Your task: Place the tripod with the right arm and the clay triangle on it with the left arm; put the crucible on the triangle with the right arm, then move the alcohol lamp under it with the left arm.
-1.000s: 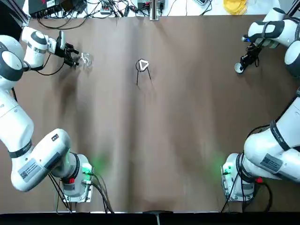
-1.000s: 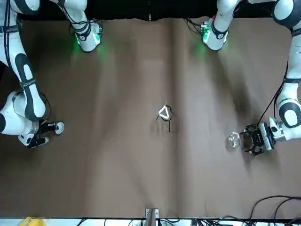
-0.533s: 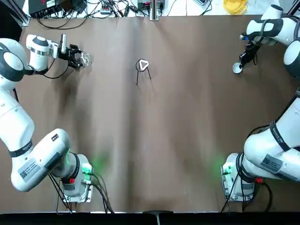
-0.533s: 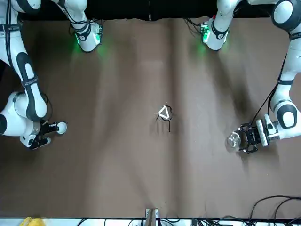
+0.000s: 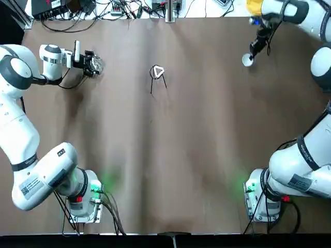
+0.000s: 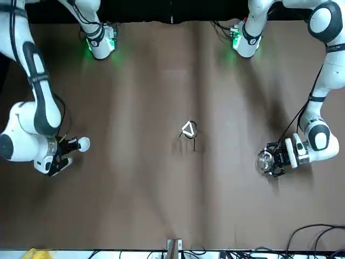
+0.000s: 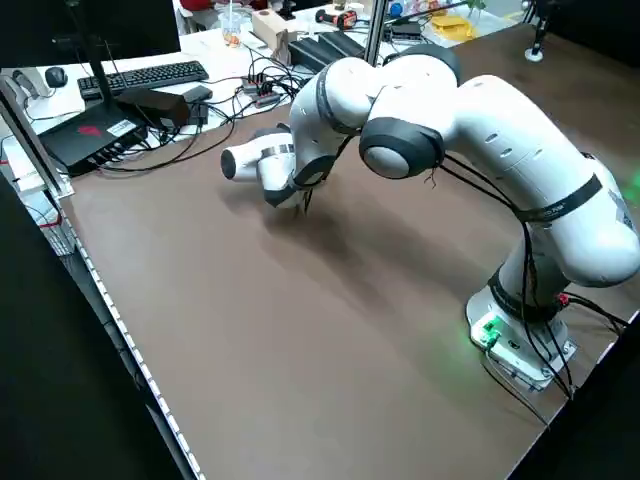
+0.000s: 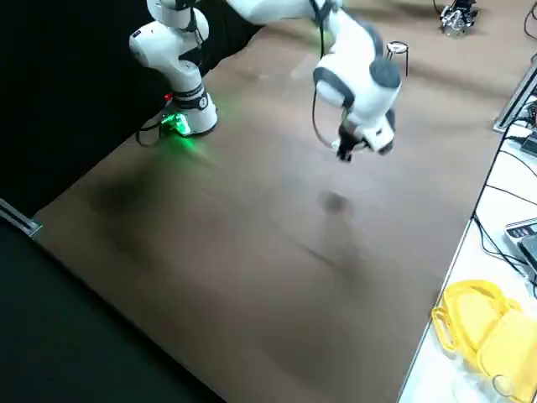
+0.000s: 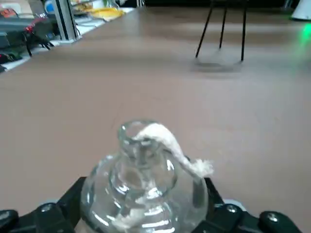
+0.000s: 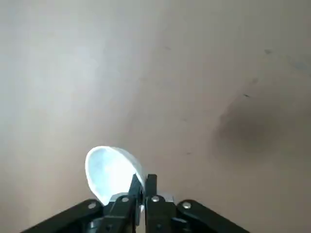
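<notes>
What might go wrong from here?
The clay triangle appears off-centre on the tripod, so setting the crucible on it could tip it off.

The alcohol lamp is smooth, rounded glass between the left end effector's fingers, so it might slip.

Its loose wick hangs over the side and could catch on a tripod leg.

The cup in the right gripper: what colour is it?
The crucible is white, bluish-white inside; the right wrist view shows it best.
</notes>
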`<state>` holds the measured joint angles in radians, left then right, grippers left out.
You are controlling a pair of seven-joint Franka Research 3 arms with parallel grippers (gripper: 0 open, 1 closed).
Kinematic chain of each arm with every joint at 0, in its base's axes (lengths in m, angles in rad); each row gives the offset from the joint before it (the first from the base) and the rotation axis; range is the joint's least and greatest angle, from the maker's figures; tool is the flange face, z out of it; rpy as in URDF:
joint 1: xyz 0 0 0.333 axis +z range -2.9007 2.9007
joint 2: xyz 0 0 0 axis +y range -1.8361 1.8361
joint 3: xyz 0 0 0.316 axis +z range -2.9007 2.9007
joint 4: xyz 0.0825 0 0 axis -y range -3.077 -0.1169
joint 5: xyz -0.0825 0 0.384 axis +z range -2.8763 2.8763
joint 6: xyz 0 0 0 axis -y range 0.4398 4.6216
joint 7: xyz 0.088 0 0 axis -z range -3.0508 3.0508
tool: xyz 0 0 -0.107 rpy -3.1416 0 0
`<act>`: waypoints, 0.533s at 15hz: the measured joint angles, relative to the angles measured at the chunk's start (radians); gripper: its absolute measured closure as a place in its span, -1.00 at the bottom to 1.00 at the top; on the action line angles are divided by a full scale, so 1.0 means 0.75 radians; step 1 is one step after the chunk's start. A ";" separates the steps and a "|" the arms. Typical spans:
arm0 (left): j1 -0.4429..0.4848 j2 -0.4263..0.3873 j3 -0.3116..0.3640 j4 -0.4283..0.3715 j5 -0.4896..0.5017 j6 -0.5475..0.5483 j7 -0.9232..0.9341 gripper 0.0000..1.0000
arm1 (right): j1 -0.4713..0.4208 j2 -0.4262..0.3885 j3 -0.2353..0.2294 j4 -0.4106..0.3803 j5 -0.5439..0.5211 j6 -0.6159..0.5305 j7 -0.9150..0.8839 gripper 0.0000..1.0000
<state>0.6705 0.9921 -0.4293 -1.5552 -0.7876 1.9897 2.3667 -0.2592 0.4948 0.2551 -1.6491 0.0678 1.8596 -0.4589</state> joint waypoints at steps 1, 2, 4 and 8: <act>-0.006 0.001 0.000 0.000 -0.024 -0.003 0.006 -0.99 | 0.018 -0.029 0.022 0.018 0.011 -0.041 0.059 0.87; -0.013 0.004 0.000 -0.001 -0.038 -0.006 0.014 -0.99 | 0.042 -0.050 0.046 0.034 0.016 -0.069 0.142 0.87; -0.025 0.013 0.001 -0.002 -0.061 -0.010 0.032 -0.98 | 0.106 -0.069 0.108 0.064 0.022 -0.096 0.353 0.87; -0.076 0.045 0.001 -0.004 -0.139 -0.015 0.135 -0.75 | 0.264 -0.067 0.183 0.074 0.110 -0.091 0.731 0.87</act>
<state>0.6138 1.0259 -0.4283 -1.5579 -0.8920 1.9785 2.4677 -0.0616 0.4442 0.3920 -1.5933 0.1500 1.7912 0.0891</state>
